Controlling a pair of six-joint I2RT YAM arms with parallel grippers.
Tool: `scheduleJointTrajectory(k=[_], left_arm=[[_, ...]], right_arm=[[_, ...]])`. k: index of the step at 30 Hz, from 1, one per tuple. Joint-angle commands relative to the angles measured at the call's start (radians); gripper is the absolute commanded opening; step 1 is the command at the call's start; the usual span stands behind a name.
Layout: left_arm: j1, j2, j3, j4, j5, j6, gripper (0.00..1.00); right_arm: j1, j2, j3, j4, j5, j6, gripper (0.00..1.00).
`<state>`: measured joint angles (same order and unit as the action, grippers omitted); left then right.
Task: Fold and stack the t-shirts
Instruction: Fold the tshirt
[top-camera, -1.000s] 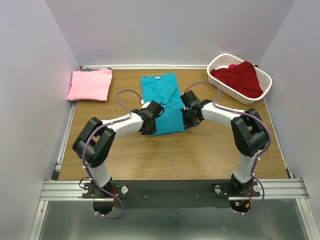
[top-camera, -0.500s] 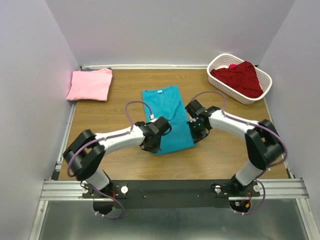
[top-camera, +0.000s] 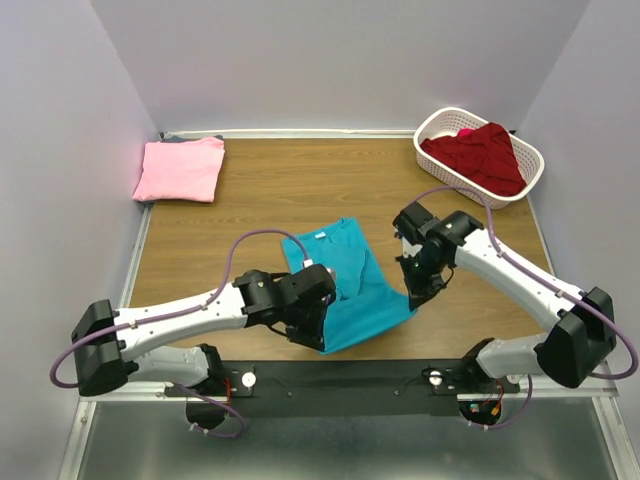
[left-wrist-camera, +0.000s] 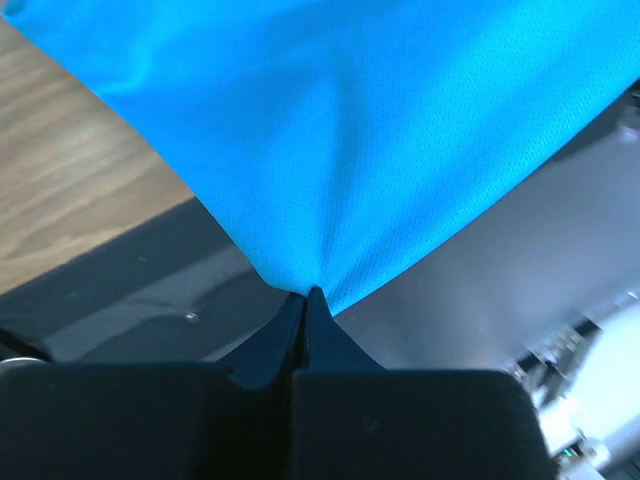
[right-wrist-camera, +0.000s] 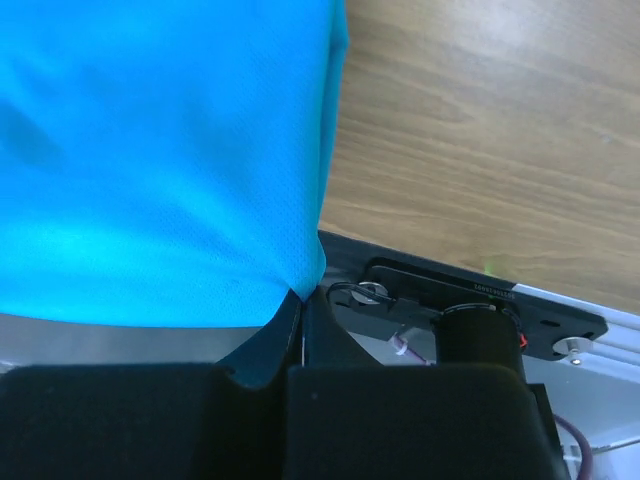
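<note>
The teal t-shirt (top-camera: 345, 285) lies lengthwise at the table's near middle, collar end away from me, its near hem held up just short of the front edge. My left gripper (top-camera: 322, 345) is shut on the hem's near left corner; the cloth (left-wrist-camera: 330, 140) fans out from its pinched tips (left-wrist-camera: 306, 295). My right gripper (top-camera: 412, 303) is shut on the near right corner; the cloth (right-wrist-camera: 160, 150) hangs from its tips (right-wrist-camera: 303, 295). The folded light pink t-shirt (top-camera: 180, 168) lies at the far left. The dark red t-shirt (top-camera: 480, 155) sits in the basket.
The white slotted basket (top-camera: 438, 124) stands at the far right corner. Grey walls enclose the table on three sides. The black base rail (top-camera: 350, 378) runs along the near edge, and it also shows in the right wrist view (right-wrist-camera: 480, 300).
Both grippers have pulled the teal t-shirt toward me across the table, from the far middle toward the near edge. Both stay shut on its hem corners.
</note>
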<state>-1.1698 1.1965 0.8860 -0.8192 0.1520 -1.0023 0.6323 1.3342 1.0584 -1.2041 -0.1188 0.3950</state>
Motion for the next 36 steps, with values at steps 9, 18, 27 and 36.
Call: scheduleJointTrajectory(k=[9, 18, 27, 36], left_arm=[[0.338, -0.065, 0.082, -0.077, 0.112, 0.221, 0.00], [0.668, 0.081, 0.087, 0.113, 0.202, 0.442, 0.00], [0.861, 0.277, 0.007, 0.421, 0.202, 0.492, 0.00], [0.884, 0.457, 0.022, 0.558, 0.130, 0.498, 0.00]], right_arm=[[-0.013, 0.253, 0.448, -0.109, 0.166, -0.067, 0.01], [-0.048, 0.613, 0.896, -0.100, 0.153, -0.183, 0.01], [-0.075, 0.810, 0.913, 0.174, 0.123, -0.277, 0.01], [-0.082, 0.838, 0.740, 0.438, 0.143, -0.297, 0.01]])
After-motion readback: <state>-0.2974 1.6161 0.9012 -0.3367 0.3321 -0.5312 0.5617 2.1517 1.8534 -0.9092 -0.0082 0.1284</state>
